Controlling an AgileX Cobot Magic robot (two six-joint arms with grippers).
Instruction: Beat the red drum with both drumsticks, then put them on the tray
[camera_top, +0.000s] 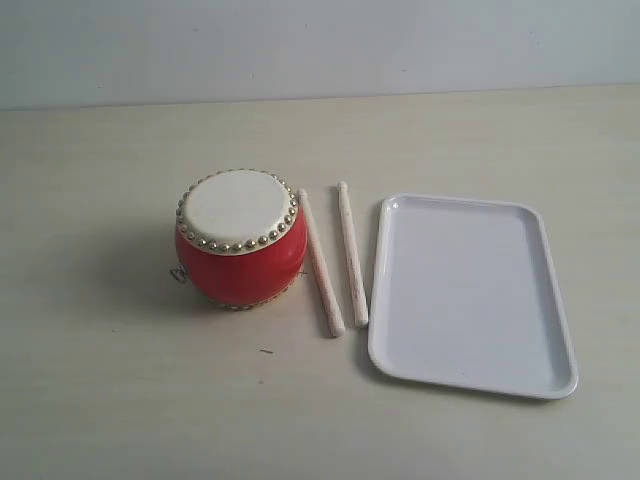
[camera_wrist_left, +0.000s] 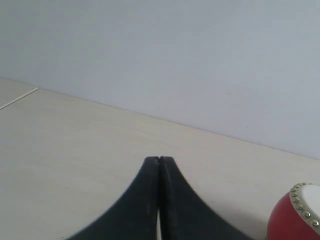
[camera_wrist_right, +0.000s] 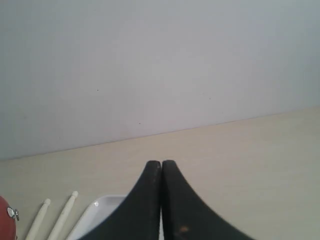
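Between red drum (camera_top: 240, 240) and tray (camera_top: 470, 295), the drumsticks (camera_top: 352, 255) weren't grabbed yet, so left gripper (camera_wrist_left: 159, 160) and right gripper (camera_wrist_right: 161, 162), both closed empty, probably needed to be opened.

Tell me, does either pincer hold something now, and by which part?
Nothing is held. The left pincer and right pincer are shut and empty; the drumsticks lie on the table between the red drum and the tray.

The right tool (camera_wrist_right: 161, 165) had its two black jaws pressed together with nothing between them, and beyond it on the pale tabletop (camera_wrist_right: 240, 150) the two drumsticks (camera_wrist_right: 64, 214) lay side by side — between a sliver of the red drum (camera_wrist_right: 4, 225) and a corner of the white tray (camera_wrist_right: 102, 207) — below a plain grey wall (camera_wrist_right: 150, 65).
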